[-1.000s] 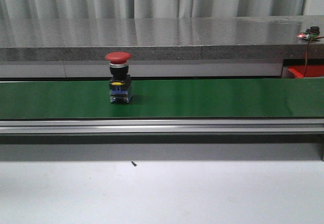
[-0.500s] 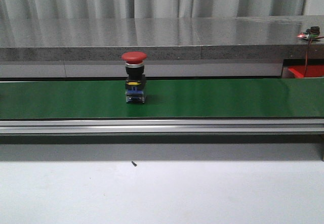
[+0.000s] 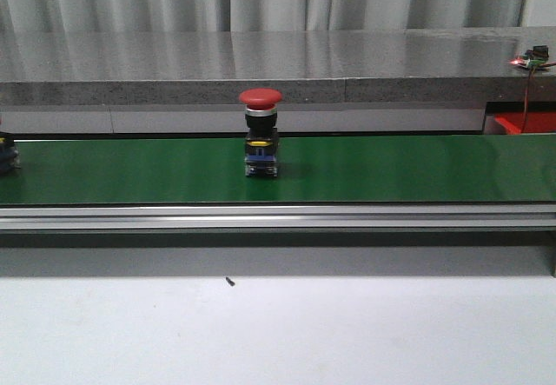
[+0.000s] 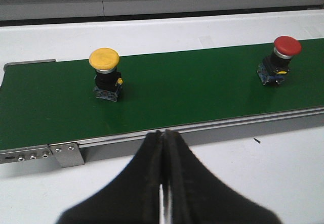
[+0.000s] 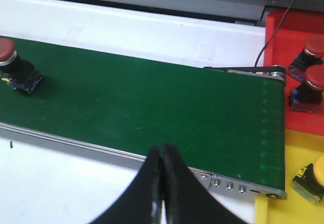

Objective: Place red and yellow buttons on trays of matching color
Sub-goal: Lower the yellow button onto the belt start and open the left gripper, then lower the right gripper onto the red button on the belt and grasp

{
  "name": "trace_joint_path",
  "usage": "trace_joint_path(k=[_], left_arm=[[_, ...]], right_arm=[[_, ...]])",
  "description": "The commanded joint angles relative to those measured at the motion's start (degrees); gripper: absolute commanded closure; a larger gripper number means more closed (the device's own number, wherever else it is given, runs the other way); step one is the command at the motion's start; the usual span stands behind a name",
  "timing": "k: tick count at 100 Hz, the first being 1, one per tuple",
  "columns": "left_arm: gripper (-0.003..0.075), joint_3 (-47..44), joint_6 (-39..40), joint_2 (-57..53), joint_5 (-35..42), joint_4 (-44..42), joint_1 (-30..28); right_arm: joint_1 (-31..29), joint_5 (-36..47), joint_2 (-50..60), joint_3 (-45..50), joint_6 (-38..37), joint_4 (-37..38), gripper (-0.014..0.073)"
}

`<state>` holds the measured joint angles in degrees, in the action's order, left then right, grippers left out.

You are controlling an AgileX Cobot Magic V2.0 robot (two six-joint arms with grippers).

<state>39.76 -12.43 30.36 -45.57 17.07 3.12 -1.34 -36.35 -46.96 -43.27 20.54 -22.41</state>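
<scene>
Red mushroom-capped push button (image 3: 261,144) has ridden rightward along the long green conveyor belt (image 3: 391,169), toward mid-belt.

Bright red plastic tray (image 5: 283,27) and yellow tray (image 5: 283,143) wait at the belt's right end; a yellow-capped button (image 4: 105,74) trails far left. Left gripper (image 4: 163,148) and right gripper (image 5: 161,163) fingers pressed together, empty, so a pickup looks near.

Overall light: even, diffuse, moderately bright; no hard-edged shadows.
Glare: broad pale sheen on the long grey polished stone ledge (image 3: 261,55), front view.
Shadows: soft, small patch beside the red mushroom-head push button (image 3: 261,145) on the long matte green belt (image 3: 391,168).
Focus: wrist views soft; near black fingers (image 4: 164,183) blurred.
Colour: bright red plastic tray (image 5: 283,42) saturated, slightly bleeding.
</scene>
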Motion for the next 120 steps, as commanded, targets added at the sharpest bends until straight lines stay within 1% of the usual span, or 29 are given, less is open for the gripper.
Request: trace_joint_path(k=[1,7,14,19,22,24,30,33,36,41,45,66,89,103,120], left_arm=[[0.074,1.45,-0.19,-0.13,4.12,1.4,0.47],[0.074,1.45,-0.19,-0.13,4.12,1.4,0.47],[0.074,1.45,-0.19,-0.13,4.21,1.4,0.47],[0.074,1.45,-0.19,-0.13,4.21,1.4,0.47],[0.074,1.45,-0.19,-0.13,4.24,1.4,0.47],[0.074,1.45,-0.19,-0.13,4.24,1.4,0.47],[0.074,1.45,-0.19,-0.13,4.24,1.4,0.47],[0.074,1.45,-0.19,-0.13,4.24,1.4,0.47],[0.074,1.45,-0.19,-0.13,4.24,1.4,0.47],[0.074,1.45,-0.19,-0.13,4.24,1.4,0.47],[0.074,1.45,-0.19,-0.13,4.24,1.4,0.47],[0.074,1.45,-0.19,-0.13,4.24,1.4,0.47],[0.074,1.45,-0.19,-0.13,4.24,1.4,0.47],[0.074,1.45,-0.19,-0.13,4.24,1.3,0.47],[0.074,1.45,-0.19,-0.13,4.24,1.3,0.47]], right_arm=[[0.08,-0.77,-3.83,-5.13,0.81,-0.63,0.0704],[0.15,-2.32,-6.22,-7.18,0.81,-1.01,0.0676],[0.97,-3.9,-9.05,-9.59,0.88,-1.02,0.0596],[2.08,-4.1,-11.0,-11.34,1.51,-0.9,0.0513],[2.99,-4.12,-12.42,-12.23,1.99,-0.74,0.044],[3.58,-4.18,-13.31,-12.92,2.21,-0.69,0.0408],[5.41,-4.52,-15.99,-15.14,2.42,-0.41,0.0235],[6.01,-4.77,-16.9,-16.21,2.42,-0.41,0.0186],[7.02,-5.38,-18.47,-17.38,2.42,-0.41,0.0113],[8.42,-6.67,-20.76,-19.6,2.42,-0.41,0.0039],[9.67,-7.81,-22.8,-21.63,2.42,-0.41,0.0004],[15.5,-12.68,-33.86,-33.45,2.42,-0.41,-0.0001],[19.44,-19.33,-45.71,-45.56,2.27,-0.46,-0.0001],[20.57,-19.99,-51.33,-48.86,1.32,-0.46,-0.0001],[20.57,-18.81,-55.5,-49.38,1.24,-0.32,-0.0001]])
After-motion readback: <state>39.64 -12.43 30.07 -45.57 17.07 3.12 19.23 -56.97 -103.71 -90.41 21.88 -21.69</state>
